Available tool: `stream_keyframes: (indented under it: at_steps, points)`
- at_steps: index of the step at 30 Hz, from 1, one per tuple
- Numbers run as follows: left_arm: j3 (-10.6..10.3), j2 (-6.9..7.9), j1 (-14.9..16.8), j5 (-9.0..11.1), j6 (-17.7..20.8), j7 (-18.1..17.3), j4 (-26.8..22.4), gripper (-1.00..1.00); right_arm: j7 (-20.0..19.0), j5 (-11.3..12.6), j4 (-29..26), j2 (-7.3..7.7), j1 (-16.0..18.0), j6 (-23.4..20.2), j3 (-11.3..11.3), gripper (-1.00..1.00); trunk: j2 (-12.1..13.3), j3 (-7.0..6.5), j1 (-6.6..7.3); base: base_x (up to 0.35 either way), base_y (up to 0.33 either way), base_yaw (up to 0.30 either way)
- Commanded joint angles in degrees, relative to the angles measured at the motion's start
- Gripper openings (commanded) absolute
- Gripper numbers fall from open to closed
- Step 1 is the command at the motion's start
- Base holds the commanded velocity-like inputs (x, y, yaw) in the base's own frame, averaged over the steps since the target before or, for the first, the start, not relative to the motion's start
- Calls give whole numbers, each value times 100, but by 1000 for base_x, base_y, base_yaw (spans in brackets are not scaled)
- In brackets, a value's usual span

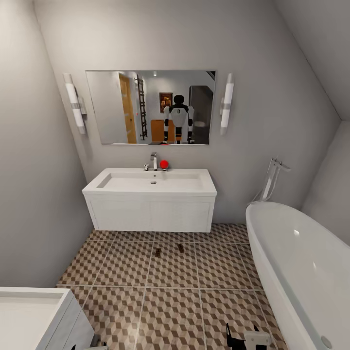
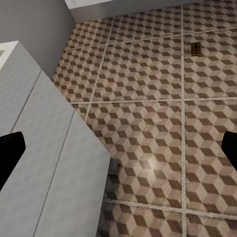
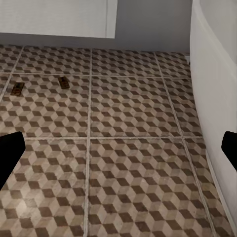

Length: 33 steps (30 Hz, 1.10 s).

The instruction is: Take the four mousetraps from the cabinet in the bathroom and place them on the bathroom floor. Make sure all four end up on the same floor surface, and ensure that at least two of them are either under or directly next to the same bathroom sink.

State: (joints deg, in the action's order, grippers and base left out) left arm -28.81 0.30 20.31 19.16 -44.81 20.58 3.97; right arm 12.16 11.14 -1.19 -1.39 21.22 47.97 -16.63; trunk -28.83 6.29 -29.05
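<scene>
While two mousetraps (image 1: 157,252) (image 1: 181,248) lie on the cube-patterned bathroom floor (image 1: 170,311) before the white sink (image 1: 149,187), both grippers' jaws stand apart and empty; such light, stiff boards probably want pinching by their wooden edges, clear of the wire

Even, soft light; faint sheen on floor (image 2: 153,163) and bathtub (image 1: 296,233); wrist views slightly blurry, shadows weak.
</scene>
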Motion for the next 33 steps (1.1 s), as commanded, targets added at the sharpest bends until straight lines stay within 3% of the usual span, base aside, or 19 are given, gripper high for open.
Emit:
stream_keyframes:
  at_steps: [1, 20, 33]
  points:
    - [-48, -3, 8, 18, -19, 25, 16, 100, 15, 47, 5, -1, 5, 17, -51, 100, -10, 11, -3, 0, 0, 0]
    - [-52, -3, 8, 18, -19, 25, 20, 100, 7, 38, 8, 4, 5, -8, -51, 100, -10, 11, -3, -2, 0, 0]
    - [-50, -3, 8, 18, -19, 25, 25, 100, 14, 38, 5, 6, 4, -15, -51, 100, -10, 11, -3, -269, 0, 0]
